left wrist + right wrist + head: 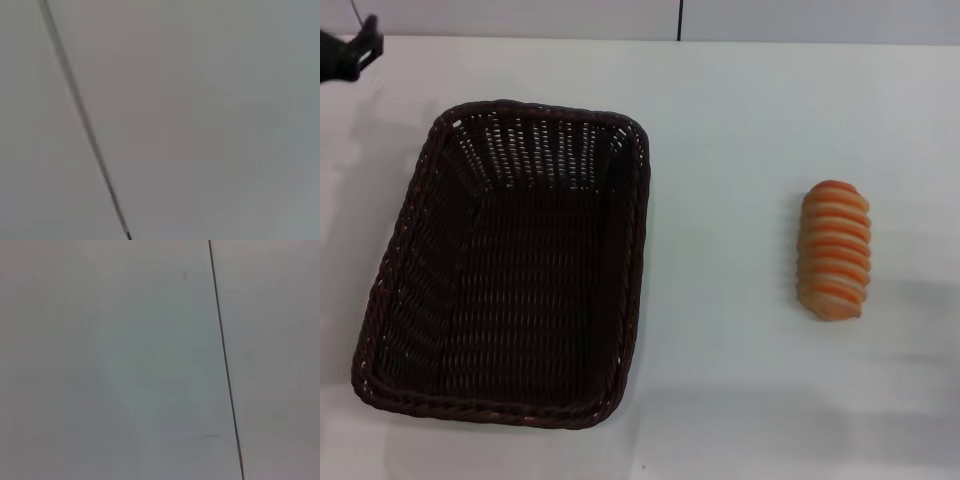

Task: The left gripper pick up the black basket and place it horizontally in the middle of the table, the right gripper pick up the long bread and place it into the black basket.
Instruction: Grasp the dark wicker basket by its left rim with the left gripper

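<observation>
The black basket (pixel 510 265) is a large dark woven wicker basket standing empty on the left part of the white table (pixel 720 150), its long side running front to back. The long bread (pixel 834 250), orange-brown with pale stripes, lies on the table to the basket's right, well apart from it. My left gripper (pixel 350 52) shows only as a black part at the far left back edge, away from the basket. My right gripper is out of view. Both wrist views show only plain white surface with a thin dark seam.
The table's back edge meets a pale wall with a dark vertical seam (pixel 679 20). Bare tabletop lies between the basket and the bread.
</observation>
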